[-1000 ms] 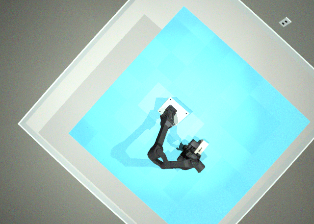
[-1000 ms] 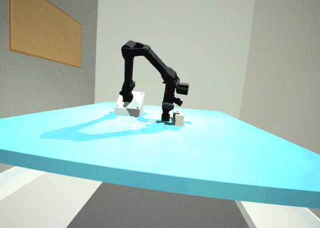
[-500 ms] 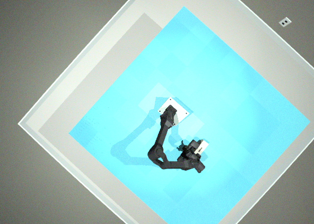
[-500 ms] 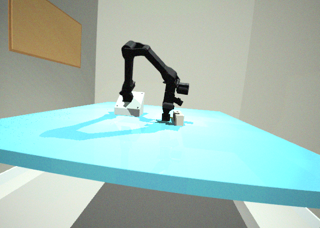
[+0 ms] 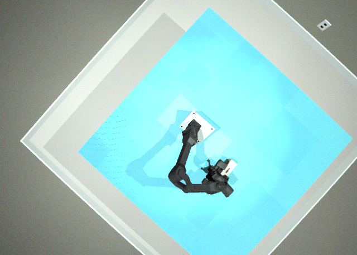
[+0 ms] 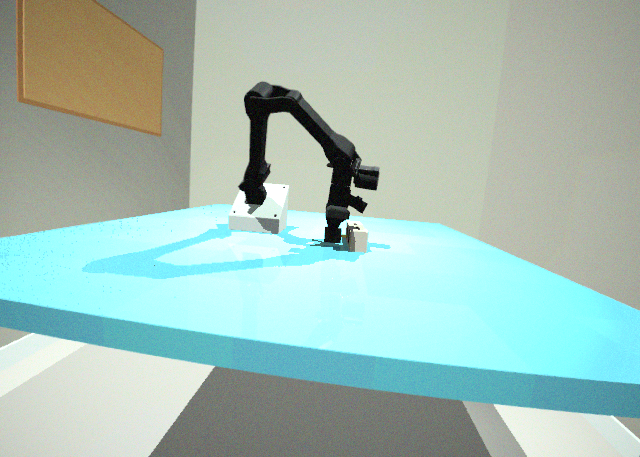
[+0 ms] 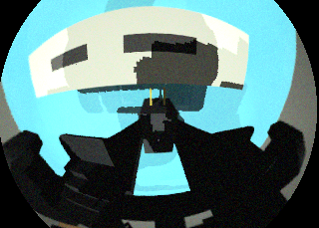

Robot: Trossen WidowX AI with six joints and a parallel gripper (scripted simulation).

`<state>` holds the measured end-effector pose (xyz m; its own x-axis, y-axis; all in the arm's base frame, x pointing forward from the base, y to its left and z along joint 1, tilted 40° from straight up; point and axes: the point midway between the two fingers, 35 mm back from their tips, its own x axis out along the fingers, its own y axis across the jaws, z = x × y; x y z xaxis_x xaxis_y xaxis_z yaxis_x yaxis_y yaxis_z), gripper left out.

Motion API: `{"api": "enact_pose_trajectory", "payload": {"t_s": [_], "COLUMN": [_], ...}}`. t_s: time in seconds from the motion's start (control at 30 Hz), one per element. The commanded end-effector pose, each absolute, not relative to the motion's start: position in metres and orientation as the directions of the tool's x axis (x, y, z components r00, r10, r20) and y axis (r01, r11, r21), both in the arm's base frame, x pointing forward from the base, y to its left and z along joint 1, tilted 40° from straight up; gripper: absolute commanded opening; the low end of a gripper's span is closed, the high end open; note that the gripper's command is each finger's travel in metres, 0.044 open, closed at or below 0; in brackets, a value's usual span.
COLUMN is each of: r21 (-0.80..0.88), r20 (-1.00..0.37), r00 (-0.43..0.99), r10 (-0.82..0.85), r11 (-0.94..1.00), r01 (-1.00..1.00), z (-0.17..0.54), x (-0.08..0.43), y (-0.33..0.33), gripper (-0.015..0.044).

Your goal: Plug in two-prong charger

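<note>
My gripper (image 5: 213, 172) (image 6: 333, 232) (image 7: 157, 120) points down low over the blue table and is shut on the dark charger (image 7: 159, 124). The charger's two thin yellowish prongs (image 7: 151, 97) stick out level toward the white power strip (image 5: 231, 166) (image 6: 360, 239) (image 7: 105, 31). The strip stands just beyond the prong tips, with dark rectangles on its upper face. The prongs are very near its lower edge in the wrist view; whether they touch it cannot be told. The strip's side facing the charger, with any outlet openings there, is hidden or in shadow.
The arm's white base block (image 5: 205, 125) (image 6: 281, 204) stands behind the gripper on the blue table (image 5: 259, 102) (image 6: 439, 312). The arm's shadow falls across the table and part of the strip. A small white wall plate (image 5: 324, 24) is far off beyond the table.
</note>
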<state>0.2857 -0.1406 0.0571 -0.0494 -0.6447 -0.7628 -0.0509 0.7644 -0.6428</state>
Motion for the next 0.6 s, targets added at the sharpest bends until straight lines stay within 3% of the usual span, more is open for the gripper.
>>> {"api": "enact_pose_trajectory", "payload": {"t_s": [0.0, 0.57], "r21": [-0.647, -0.647], "r20": [-0.759, -0.759], "r00": [-0.048, -0.048], "r10": [-0.649, -0.649], "r11": [0.761, 0.761], "r01": [-0.046, -0.046], "z": [0.0586, 0.0588], "x": [0.2874, 0.2909], "y": [-0.1412, -0.1411], "gripper": [0.0, 0.0]}}
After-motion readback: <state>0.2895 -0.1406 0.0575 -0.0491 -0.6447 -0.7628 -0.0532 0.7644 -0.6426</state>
